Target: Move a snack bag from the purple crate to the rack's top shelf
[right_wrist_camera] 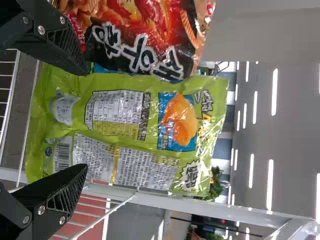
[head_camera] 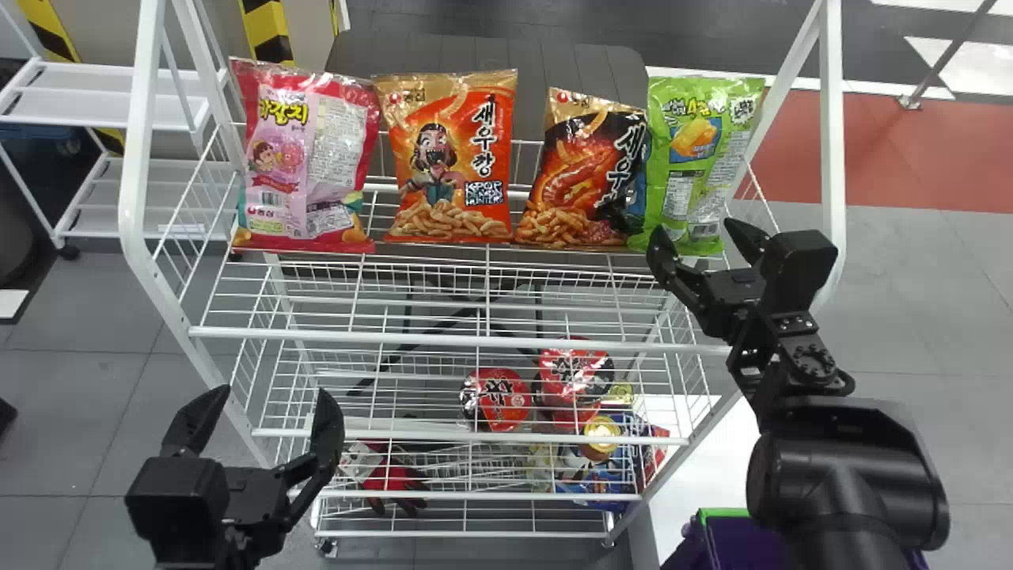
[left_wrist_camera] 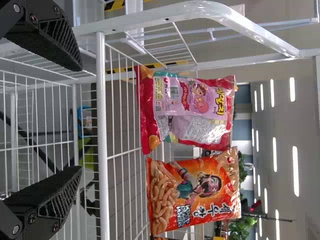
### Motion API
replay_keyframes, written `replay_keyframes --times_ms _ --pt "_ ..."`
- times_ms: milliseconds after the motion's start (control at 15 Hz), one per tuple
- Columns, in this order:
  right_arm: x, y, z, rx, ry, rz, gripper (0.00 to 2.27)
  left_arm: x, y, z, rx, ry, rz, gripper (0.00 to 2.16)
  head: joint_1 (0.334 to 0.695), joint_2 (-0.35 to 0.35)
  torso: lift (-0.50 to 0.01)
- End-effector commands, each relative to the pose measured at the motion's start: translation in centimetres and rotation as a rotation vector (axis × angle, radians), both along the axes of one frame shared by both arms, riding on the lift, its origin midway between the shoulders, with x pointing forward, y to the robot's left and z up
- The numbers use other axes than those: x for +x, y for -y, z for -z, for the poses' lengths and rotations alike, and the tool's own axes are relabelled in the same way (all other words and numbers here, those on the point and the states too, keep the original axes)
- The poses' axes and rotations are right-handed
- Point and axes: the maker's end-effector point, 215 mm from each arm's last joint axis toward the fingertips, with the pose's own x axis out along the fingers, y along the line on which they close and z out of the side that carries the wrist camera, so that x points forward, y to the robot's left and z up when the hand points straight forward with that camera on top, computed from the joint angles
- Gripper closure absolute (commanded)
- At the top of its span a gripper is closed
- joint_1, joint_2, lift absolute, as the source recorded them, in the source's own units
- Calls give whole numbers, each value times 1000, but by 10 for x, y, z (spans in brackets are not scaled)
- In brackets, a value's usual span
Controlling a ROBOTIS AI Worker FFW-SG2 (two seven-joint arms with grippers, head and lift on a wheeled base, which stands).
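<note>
Green snack bag [head_camera: 700, 150] upright at two o'clock on top shelf [head_camera: 443, 339]; probably light, slippery, crushable, best pinched gently across lower sides. Right gripper [head_camera: 695, 227] at its base, left gripper [head_camera: 274, 389] at eight o'clock: both jaws spread.

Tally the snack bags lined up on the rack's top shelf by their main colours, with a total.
Red and pink bag: 1
Orange bag: 1
Black and orange bag: 1
Green bag: 1
Total: 4
</note>
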Motion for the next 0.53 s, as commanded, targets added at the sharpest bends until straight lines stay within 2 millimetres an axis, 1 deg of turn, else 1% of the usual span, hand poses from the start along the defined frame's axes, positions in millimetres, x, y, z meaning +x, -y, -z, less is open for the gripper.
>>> replay_keyframes --times_ms 0,67,133,200,267,333,467 --pt "-12 -8 -13 -7 5 -13 201 0 0 -1 -1 2 0 117 695 -98 0" --pt "-18 -14 -21 -8 -4 -23 201 -1 0 -3 -2 3 -1 117 695 -96 0" --pt "-24 -25 -26 -7 -19 -39 171 0 -2 -6 -1 8 -5 117 695 -93 0" --pt "-34 -38 -31 -10 -29 -60 134 -1 -3 -11 -3 19 -8 120 695 -89 0" --pt "-45 -55 -34 -13 -41 -86 134 -1 -9 -19 -2 33 -20 130 695 -81 0" --pt "-58 -69 -38 -18 -40 -108 134 -1 -15 -28 -1 50 -34 134 695 -69 0" --pt "-92 -100 -46 -18 -36 -160 134 -5 -35 -58 -5 94 -70 137 695 -12 0"
